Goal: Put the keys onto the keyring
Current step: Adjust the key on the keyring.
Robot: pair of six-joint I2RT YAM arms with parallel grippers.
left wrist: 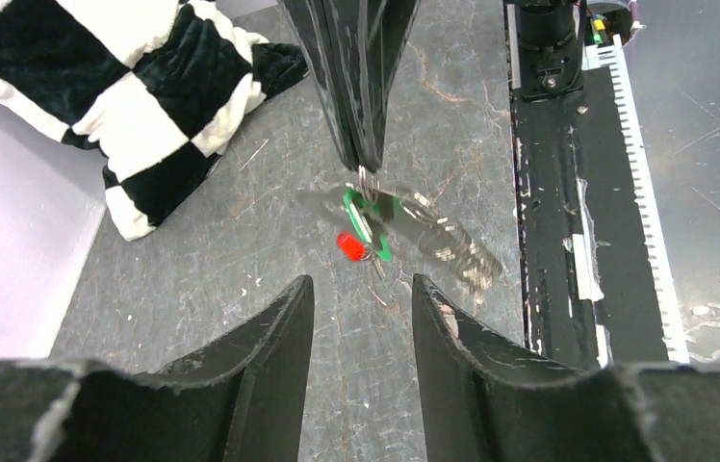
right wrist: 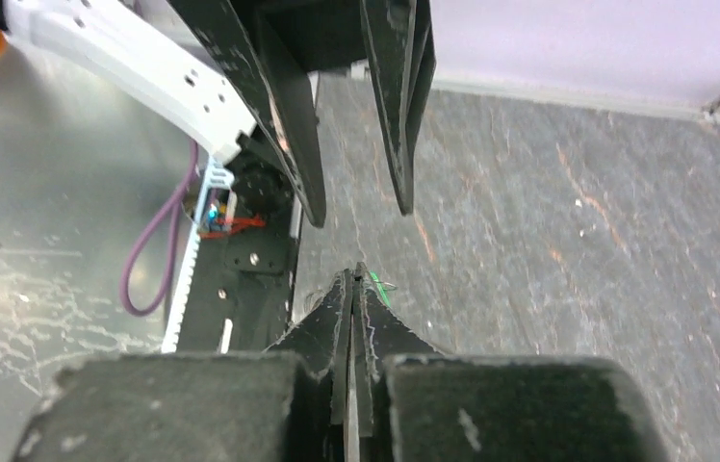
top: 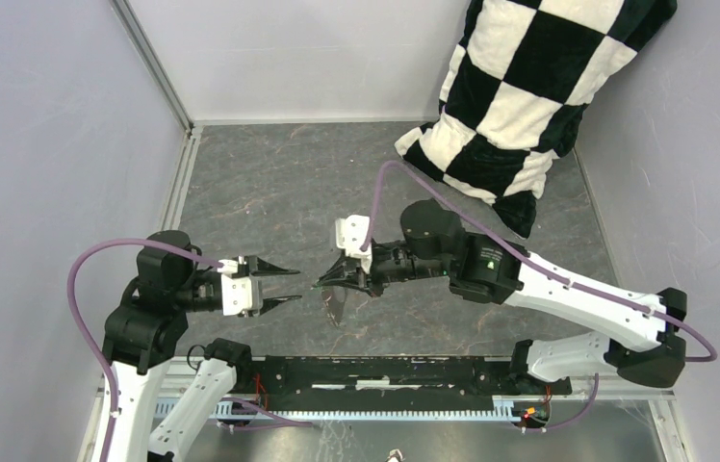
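R gripper (top: 323,282) jaws shut tight on keyring (left wrist: 450,248) at its small top ring, keyring dangling blurred above tabletop (top: 270,183), green key (left wrist: 364,219) & red key (left wrist: 347,244) bunched w/ it, L gripper (top: 295,286) jaws wide apart, holding nothing, facing the cluster, near, not touching

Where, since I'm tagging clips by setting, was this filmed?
Probably a robotics lab test cell: plain grey walls box in a marble-patterned tabletop, the left arm and right arm stand on a rail at its edge, and a checkered pillow leans in the corner.
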